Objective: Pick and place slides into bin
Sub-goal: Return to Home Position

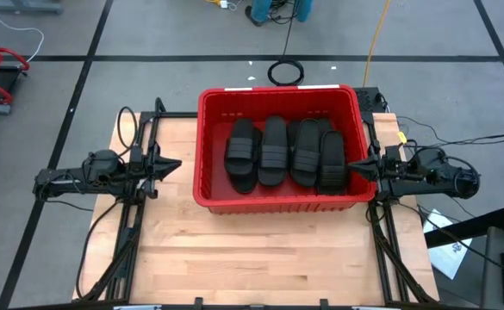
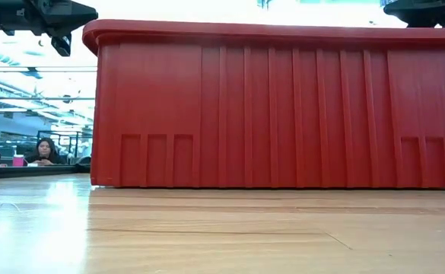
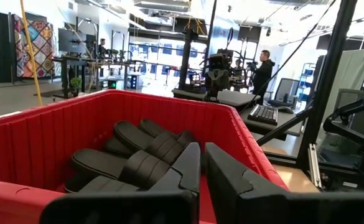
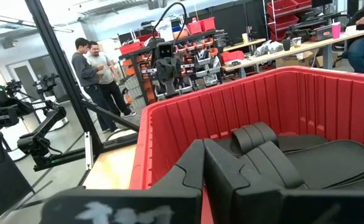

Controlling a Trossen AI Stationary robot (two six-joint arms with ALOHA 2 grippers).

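The red bin (image 1: 277, 92) stands on the wooden table toward its far edge. Several black slides (image 1: 273, 153) lie side by side on its floor, ribbed straps up; they also show in the left wrist view (image 3: 138, 158) and the right wrist view (image 4: 306, 155). My left gripper (image 1: 176, 165) hovers level just outside the bin's left wall, shut and holding nothing (image 3: 201, 168). My right gripper (image 1: 352, 168) hovers level at the bin's right rim, also shut and holding nothing (image 4: 205, 165). In the low view the bin's near wall (image 2: 283, 114) hides the slides.
Bare wooden table top (image 1: 260, 258) lies between the bin and the near edge. Black arm frames run along the table's left (image 1: 135, 224) and right (image 1: 389, 241) sides. A cable coil (image 1: 286, 71) lies on the floor behind the bin. People (image 4: 98, 68) stand in the room beyond.
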